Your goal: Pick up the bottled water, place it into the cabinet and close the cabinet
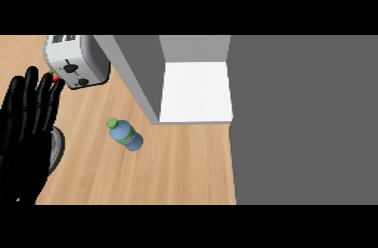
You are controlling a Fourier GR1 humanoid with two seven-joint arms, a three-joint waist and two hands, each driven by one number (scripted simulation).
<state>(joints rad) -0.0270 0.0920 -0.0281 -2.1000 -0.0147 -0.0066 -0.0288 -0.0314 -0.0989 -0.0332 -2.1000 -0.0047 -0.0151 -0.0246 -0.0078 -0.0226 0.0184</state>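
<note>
A: Where is the bottle?

B: The bottle (125,135), blue with a green cap, sits on the wooden surface (177,167), nothing touching it. Take it as the landmark.

A: What is nearest the viewer?

B: Left of the bottle and a little nearer, the left robot hand (26,132) rests at the view's left edge, fingers straight and apart, pointing up, holding nothing. A dark round object (56,151) shows partly behind it; what it is cannot be told. The right robot hand is out of view.

A: And farther off?

B: Just beyond the bottle to the right, the cabinet (193,92) stands open, its white shelf bare to the eye. Its grey door (303,117) fills the view right of the bottle. Beyond the bottle to the left, well apart, a toaster (75,62) stands at the far edge.
</note>
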